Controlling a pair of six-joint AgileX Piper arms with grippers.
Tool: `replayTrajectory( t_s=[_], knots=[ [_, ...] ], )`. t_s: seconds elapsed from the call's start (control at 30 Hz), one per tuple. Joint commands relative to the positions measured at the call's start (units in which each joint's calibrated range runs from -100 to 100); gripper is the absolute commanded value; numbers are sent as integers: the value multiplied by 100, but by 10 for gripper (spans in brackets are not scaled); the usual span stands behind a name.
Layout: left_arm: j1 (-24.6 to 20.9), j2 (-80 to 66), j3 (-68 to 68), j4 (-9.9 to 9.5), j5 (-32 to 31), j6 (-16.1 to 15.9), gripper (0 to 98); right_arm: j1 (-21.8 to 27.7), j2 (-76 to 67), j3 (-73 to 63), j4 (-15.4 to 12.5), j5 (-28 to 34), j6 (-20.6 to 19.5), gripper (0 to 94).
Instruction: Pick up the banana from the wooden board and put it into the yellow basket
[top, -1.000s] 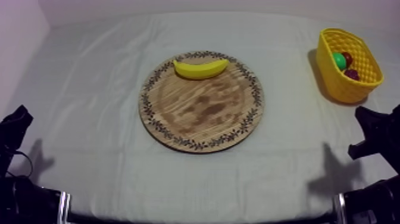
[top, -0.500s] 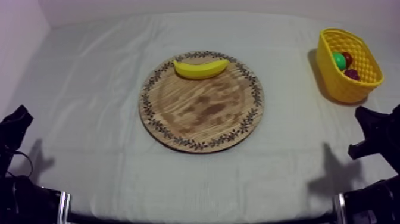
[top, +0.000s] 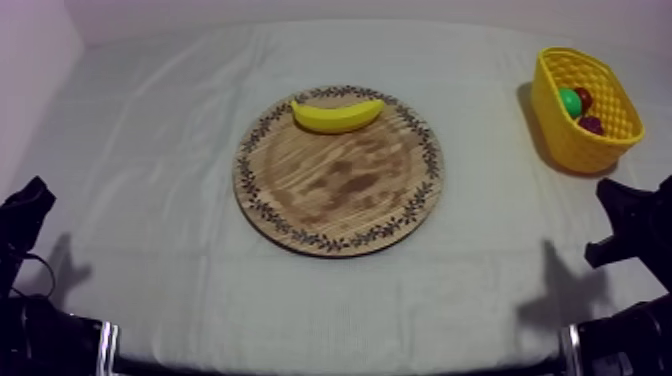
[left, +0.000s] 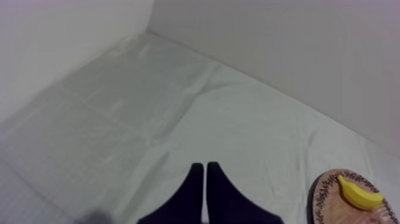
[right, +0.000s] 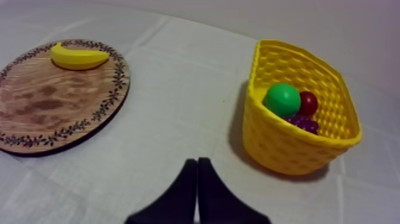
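Banana (top: 338, 115), plain yellow and smooth, lies at the 12 o'clock edge of the wooden board (top: 340, 205), long axis running 9 to 3 o'clock, tips curling toward 12. Yellow basket (top: 562, 140) stands well apart at 2 o'clock on the bench (top: 150, 150). Left claw (left: 205, 168) and right claw (right: 197, 162) are each clenched on nothing.

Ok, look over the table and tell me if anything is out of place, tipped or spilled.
Nothing stands out. The banana lies flat near the far rim of the wooden board, the yellow basket stands upright with a green fruit, a small red fruit and grapes inside, and nothing is spilled.
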Motion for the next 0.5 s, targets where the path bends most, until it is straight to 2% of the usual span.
replayTrajectory(
  t_s=[0.0,0.47],
  knots=[
    [-2,4,0,3,0,2,1,-5,0,9,1,4,-4,8],
    [-2,4,0,3,0,2,1,-155,0,-6,-61,-12,17,7]
  ],
)
